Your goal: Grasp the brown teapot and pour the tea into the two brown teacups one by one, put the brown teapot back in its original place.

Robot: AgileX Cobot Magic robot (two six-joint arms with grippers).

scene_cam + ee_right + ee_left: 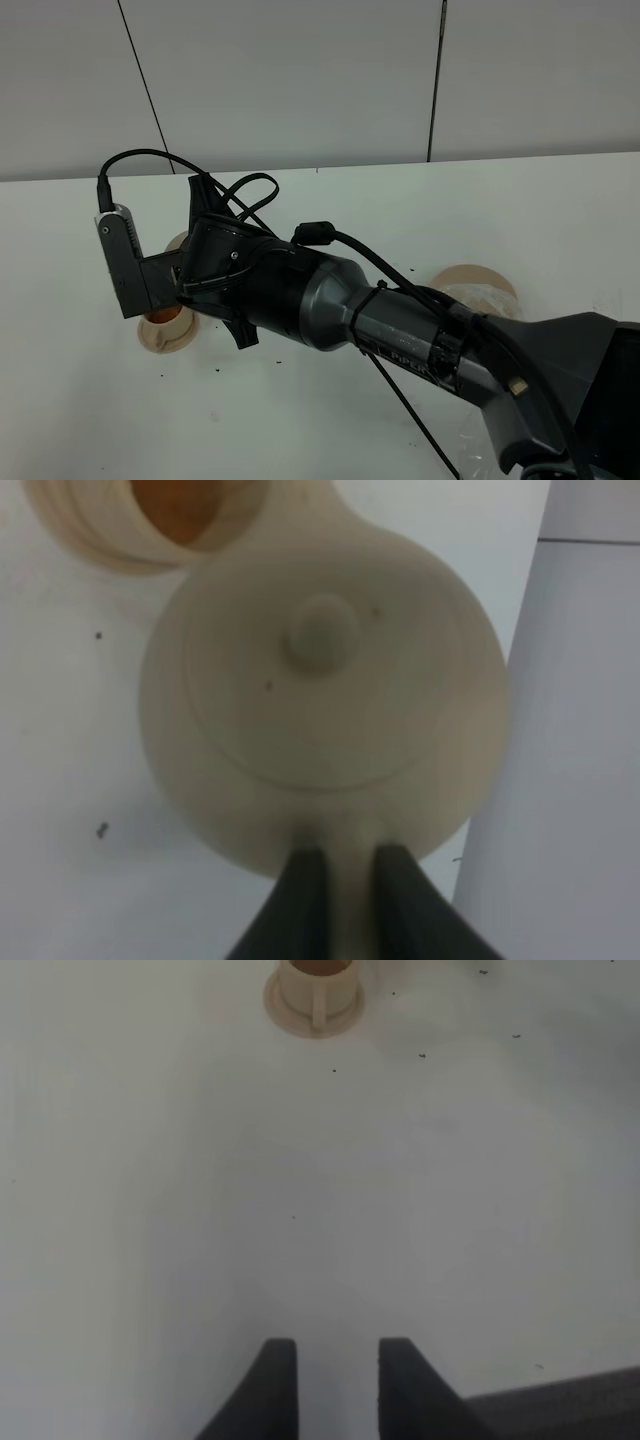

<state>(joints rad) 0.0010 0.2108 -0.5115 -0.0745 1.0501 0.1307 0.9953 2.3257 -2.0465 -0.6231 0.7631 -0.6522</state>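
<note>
In the right wrist view my right gripper (340, 885) is shut on the loop handle of the brown teapot (320, 690), whose knobbed lid faces the camera. Just beyond the pot's far side stands a brown teacup (185, 515) holding orange tea. From above, my right arm reaches across to the left and hides the teapot and the gripper. A teacup (165, 328) with orange tea on its saucer shows below the wrist. The round tan plate (478, 285) lies partly under clear plastic at the right. My left gripper (338, 1385) hovers open over bare table, a teacup (315, 990) on a saucer far ahead.
A tan sliver (180, 242) peeks out behind the right wrist camera mount; I cannot tell what it is. Small dark specks dot the white table (300, 420). A white panelled wall (300, 80) closes the far side. The right arm's cables hang over the table's middle.
</note>
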